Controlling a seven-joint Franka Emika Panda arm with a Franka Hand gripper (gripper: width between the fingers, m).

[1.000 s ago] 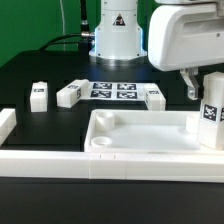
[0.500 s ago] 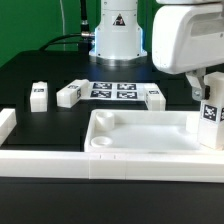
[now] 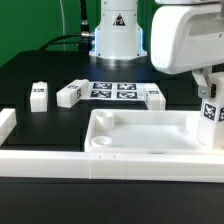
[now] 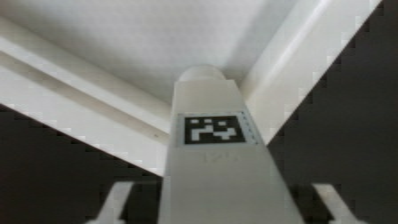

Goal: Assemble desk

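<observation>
Stage: early – judging by how the parts lie, the first leg is being handled and no leg is visibly fixed to the tabletop (image 3: 140, 127).
Tabletop: lies flat, hollow side up, just behind the rail (image 3: 60, 163). The round socket (image 3: 103, 143) in its near corner on the exterior view's left is empty.
Leg in hand: one leg (image 3: 211, 124) stands upright at the tabletop's end on the exterior view's right, tag facing the camera. Whether its foot sits in a socket, rests on the rim or hangs just clear is hidden.
Gripper: the gripper (image 3: 207, 86) is over that leg's top, fingers down on either side of it.
Jaws: they straddle the leg. In the wrist view the leg (image 4: 217, 130) runs up between two pale finger shapes (image 4: 119, 203), with what look like dark gaps on both sides – I cannot tell whether the pads are pressing on it.
Loose legs: three lie on the black table behind the tabletop – one (image 3: 38, 95) well off to the exterior view's left, one (image 3: 69, 94) just beside the marker board (image 3: 113, 90), one (image 3: 155, 97) at the board's other end.
Left to do: by my reading, nearly everything – seat and secure this leg, then fetch and fit the other three.
</observation>
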